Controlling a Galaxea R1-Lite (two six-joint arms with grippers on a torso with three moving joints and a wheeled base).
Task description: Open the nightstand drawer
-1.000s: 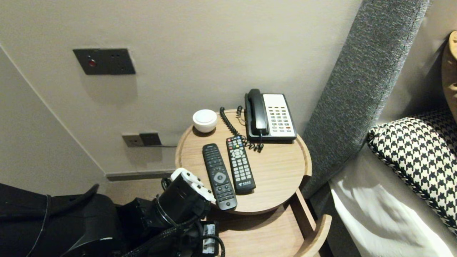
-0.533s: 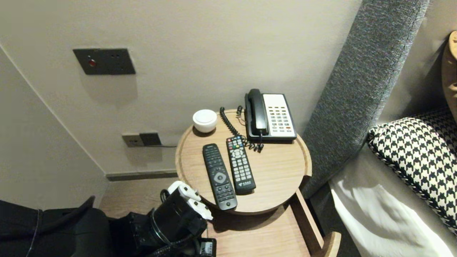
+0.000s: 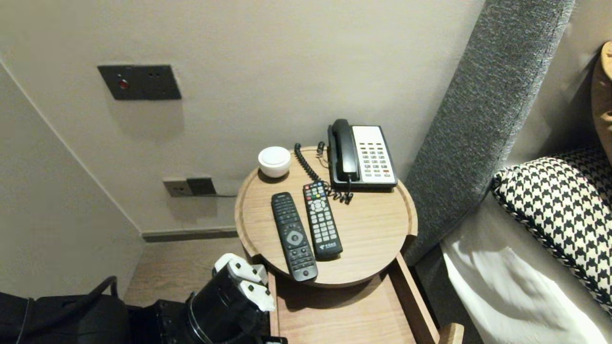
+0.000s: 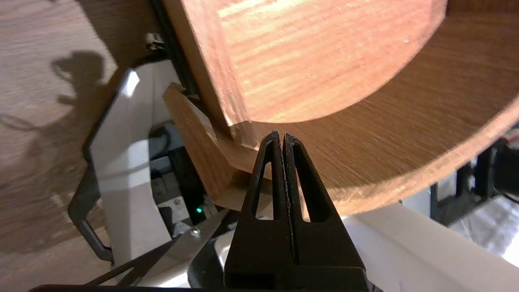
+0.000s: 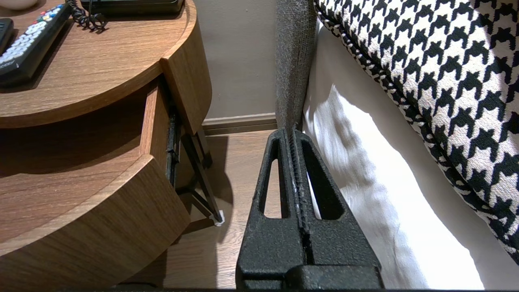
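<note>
Drawer [image 3: 334, 310]: open, jutting from under bedside table's [image 3: 410, 215] front edge | left gripper [image 4: 282, 138]: fingers pressed together, empty, just by drawer's left front corner | right gripper [image 5: 292, 136]: closed, empty, parked beside bed [image 5: 365, 190] | handling: likely rigid smooth wood on slides; grip curved front's top edge.

Hotel bedroom; bedside table [image 3: 373, 229] with phone [image 3: 373, 155]; padded headboard [image 3: 478, 119]; pillow [image 3: 559, 210].

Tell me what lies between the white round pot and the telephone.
A black coiled cord lies between the white round pot and the telephone, seen in the head view.
</note>
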